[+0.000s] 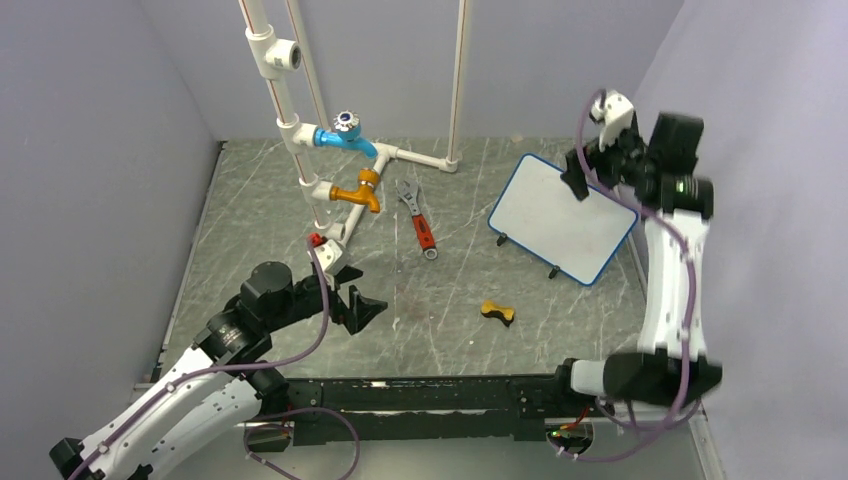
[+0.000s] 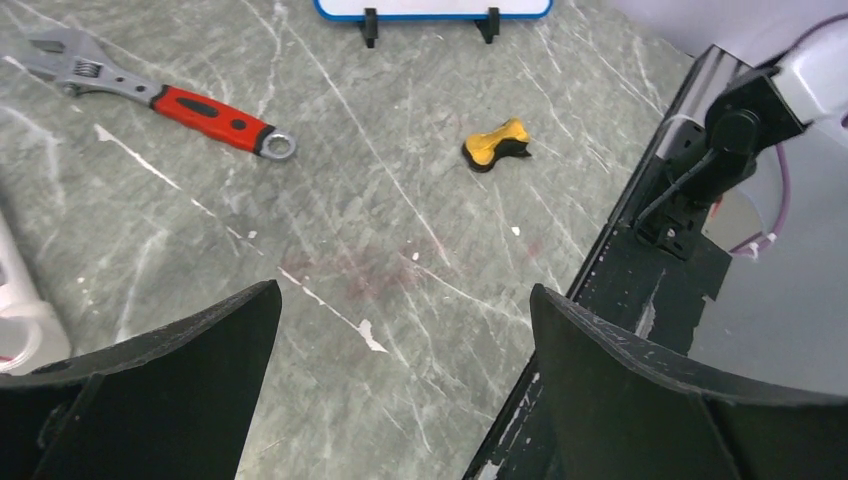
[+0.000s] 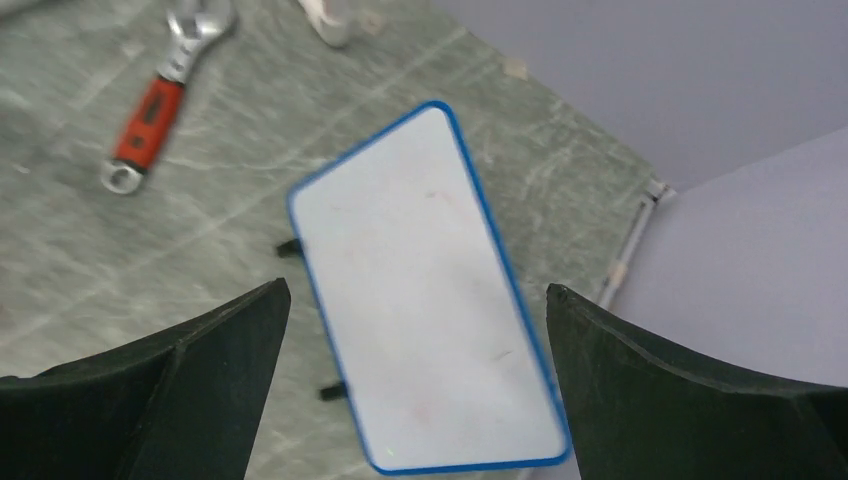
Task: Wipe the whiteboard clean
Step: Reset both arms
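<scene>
Whiteboard [image 1: 560, 215] at the far right of the table [image 1: 450, 340], seen from above, propped on small black feet [image 1: 553, 272] and turned at an angle to the table's edges. Right gripper [image 1: 580, 175] raised over its far long edge, contact unclear from this height. Left gripper [image 1: 362, 306] raised at the near left, well apart from the board. White pipework [image 1: 300, 150] at the far left, with a blue tap [image 1: 345, 135] above an orange tap [image 1: 358, 192]. Red-handled wrench [image 1: 420, 222] between pipework and board. Small yellow and black object [image 1: 497, 313] nearer, toward the middle of the table.

Left wrist camera next. Both black fingers [image 2: 190, 380] spread wide, bare stone between them, nothing gripped. Wrench and yellow object beyond the fingers. Board farthest off, only its bottom strip and two feet in view. Plainer here than from above: a faint reddish smear [image 2: 370, 265] on the stone, near the fingers.

Right wrist camera last. Fingers [image 3: 180, 390] parted wide and empty, board below and between them, not touching either one. Closest look at the board: thin blue frame, rounded corners, white face with no writing. Only here, faint pinkish smudges across that face, not visible from overhead. Two black feet along one long side, wrench beyond the far corner.
</scene>
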`<state>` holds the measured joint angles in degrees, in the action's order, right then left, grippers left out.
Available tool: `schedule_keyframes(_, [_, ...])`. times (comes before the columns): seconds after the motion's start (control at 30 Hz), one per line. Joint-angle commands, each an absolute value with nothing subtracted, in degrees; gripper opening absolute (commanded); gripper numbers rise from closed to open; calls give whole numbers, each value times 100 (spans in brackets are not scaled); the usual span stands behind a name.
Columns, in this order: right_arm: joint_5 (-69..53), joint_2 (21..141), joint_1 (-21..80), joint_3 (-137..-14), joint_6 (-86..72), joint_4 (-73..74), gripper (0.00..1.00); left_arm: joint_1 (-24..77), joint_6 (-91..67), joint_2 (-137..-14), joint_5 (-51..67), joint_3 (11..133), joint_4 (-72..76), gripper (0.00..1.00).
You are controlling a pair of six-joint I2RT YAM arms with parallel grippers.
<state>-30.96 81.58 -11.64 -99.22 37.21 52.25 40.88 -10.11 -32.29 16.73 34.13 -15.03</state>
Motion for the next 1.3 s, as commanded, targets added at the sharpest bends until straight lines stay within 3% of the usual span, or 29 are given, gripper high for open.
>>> schedule_keyframes(0.0, [-4069,6323,-1244,-7651,1564,3069,100,3997,-878,-3064,1023,3790,-1937,99])
schedule_keyframes(0.23, [-3508,5111,-1244,-6025,-294,2191,100,3184,-755,-2768,248,3967,-2768,99])
schedule_keyframes(0.43, [-2616,4787,-1246,-5508,-499,2428,100,2986,-394,-2368,-885,3877,-3156,99])
schedule_keyframes(0.73, [-2114,4454,-1287,-4669,-522,1956,100,2894,-294,-2044,-650,3633,-2877,99])
schedule_keyframes(1.27, [-2796,4672,-1386,-4624,-282,2012,100,2558,-297,-2286,41,3641,-2782,99])
